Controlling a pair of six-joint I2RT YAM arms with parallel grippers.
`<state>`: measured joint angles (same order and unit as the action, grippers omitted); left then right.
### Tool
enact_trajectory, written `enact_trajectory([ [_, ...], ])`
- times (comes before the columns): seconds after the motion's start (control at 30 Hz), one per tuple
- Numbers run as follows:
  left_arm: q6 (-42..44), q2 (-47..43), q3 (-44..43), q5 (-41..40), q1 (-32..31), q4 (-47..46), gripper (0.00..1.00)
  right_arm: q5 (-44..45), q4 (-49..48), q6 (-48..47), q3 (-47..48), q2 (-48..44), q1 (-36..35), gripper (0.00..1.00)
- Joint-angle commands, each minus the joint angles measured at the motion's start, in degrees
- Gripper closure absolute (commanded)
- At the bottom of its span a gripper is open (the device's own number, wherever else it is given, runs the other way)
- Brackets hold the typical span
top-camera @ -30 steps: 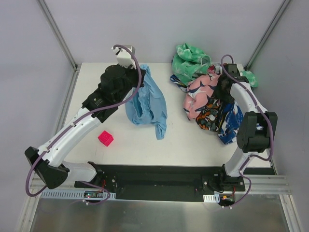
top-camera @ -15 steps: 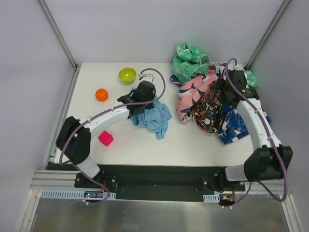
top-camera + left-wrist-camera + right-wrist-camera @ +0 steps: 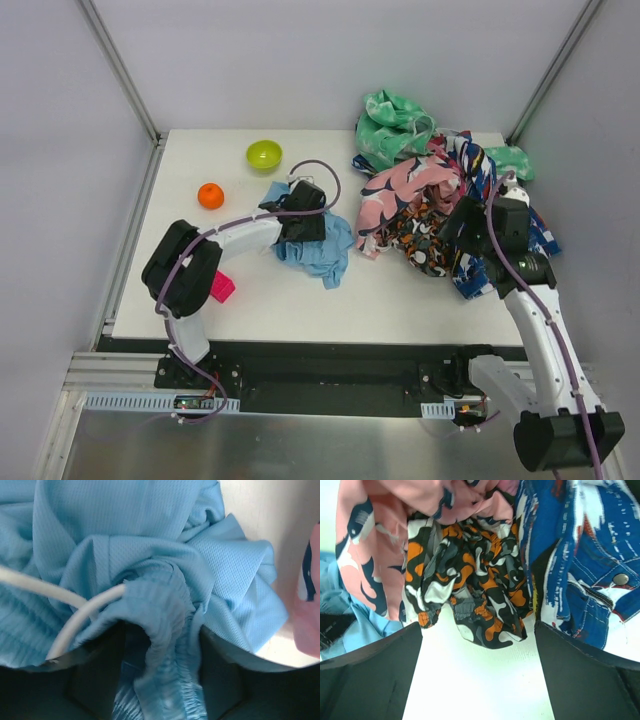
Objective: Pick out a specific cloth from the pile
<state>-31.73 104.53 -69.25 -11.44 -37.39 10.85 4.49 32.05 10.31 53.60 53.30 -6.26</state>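
The light blue cloth (image 3: 326,252) lies crumpled on the table, left of the pile (image 3: 425,205) and apart from it. My left gripper (image 3: 301,226) sits low on the cloth's upper left part. In the left wrist view the cloth (image 3: 150,540) fills most of the frame, and a ruffled fold runs between the parted fingers of the left gripper (image 3: 162,647), with a dark gap beside it. My right gripper (image 3: 463,226) hovers at the pile's near right side. In the right wrist view the right gripper (image 3: 477,637) stands wide open over bare table, facing the pile (image 3: 470,575).
A lime-green bowl (image 3: 264,154) and an orange ball (image 3: 209,195) sit at the back left. A pink cube (image 3: 220,288) lies by the left arm's elbow. A mint-green cloth (image 3: 393,120) tops the pile's far end. A white cord (image 3: 75,602) crosses the blue cloth.
The left arm has brought the blue cloth down onto the table and its jaws have parted. The right arm has drawn back from the pile toward the near edge, jaws wider.
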Motion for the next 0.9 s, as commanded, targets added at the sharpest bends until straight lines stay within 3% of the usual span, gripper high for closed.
enact_trajectory([
  [0.0,-1.0,-7.6,2.9,1.3,0.3,1.9,0.29,9.0,-5.2,6.7,-3.8,-6.5,-0.1,0.04],
  [0.07,-0.1,-14.2,4.2,1.5,0.2,2.6,0.18,10.6,-5.3,6.7,-4.8,-8.0,-0.1,0.04],
  [0.1,0.6,-18.6,5.1,1.7,0.0,2.7,0.01,10.5,-5.5,6.0,-5.1,-8.6,-0.1,0.04],
  [0.2,3.0,-29.0,7.4,0.9,-0.6,3.6,0.01,9.9,-5.7,5.2,-5.4,-9.4,-0.2,0.04],
  [0.4,1.4,-46.7,13.6,-12.2,-0.6,10.4,0.01,9.9,-3.8,3.7,-5.7,-10.4,-0.1,0.04],
  [0.5,0.2,-53.8,17.5,-15.0,-0.6,12.7,0.01,9.9,-2.9,3.2,-5.9,-11.4,-0.1,0.04],
  [0.7,-1.9,-62.2,21.9,-16.0,-0.6,15.3,0.01,9.2,-3.4,3.1,-7.8,-13.7,-0.2,0.04],
  [0.87,-2.2,-62.7,22.0,-15.3,-0.6,16.6,0.01,8.3,-5.2,2.4,-8.6,-15.2,-0.1,0.04],
])
